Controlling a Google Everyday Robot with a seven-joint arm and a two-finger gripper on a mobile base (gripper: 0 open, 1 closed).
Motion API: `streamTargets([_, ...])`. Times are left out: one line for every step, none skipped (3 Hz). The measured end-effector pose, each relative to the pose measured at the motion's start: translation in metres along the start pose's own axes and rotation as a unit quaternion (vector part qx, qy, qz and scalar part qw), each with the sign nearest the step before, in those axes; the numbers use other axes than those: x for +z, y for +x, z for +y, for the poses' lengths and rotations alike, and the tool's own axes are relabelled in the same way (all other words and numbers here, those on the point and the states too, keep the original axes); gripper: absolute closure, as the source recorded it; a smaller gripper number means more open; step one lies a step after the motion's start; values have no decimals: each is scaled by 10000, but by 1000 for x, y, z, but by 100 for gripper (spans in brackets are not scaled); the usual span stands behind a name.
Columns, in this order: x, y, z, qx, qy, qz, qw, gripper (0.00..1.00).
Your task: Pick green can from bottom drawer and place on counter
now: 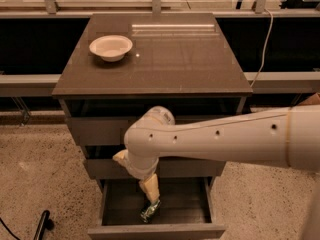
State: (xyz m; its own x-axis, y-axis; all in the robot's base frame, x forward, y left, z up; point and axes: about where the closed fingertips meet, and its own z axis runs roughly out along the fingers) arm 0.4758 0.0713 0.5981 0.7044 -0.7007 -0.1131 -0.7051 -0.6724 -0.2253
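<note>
The bottom drawer (115,204) is pulled open below two wider drawers. The green can (149,211) lies on its side inside it, near the middle front. My gripper (151,198) reaches down toward the drawer from the white arm, its pale fingers still above the can. The counter (180,59) is the glossy dark brown top above.
A white bowl (111,47) stands on the counter's back left. A white cable (265,39) hangs at the right behind the cabinet. A dark object (42,224) lies on the speckled floor at lower left. My arm (225,139) crosses in front of the middle drawers.
</note>
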Motion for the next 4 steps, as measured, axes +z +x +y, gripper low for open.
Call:
streamTargets([66, 10, -9, -206, 448, -290, 9984, 0])
streamTargets([72, 3, -22, -190, 717, -422, 9964, 0])
streamTargets([90, -2, -27, -310, 316, -671, 9968, 0])
streamTargets([164, -3, -6, -1027, -565, -841, 9895, 0])
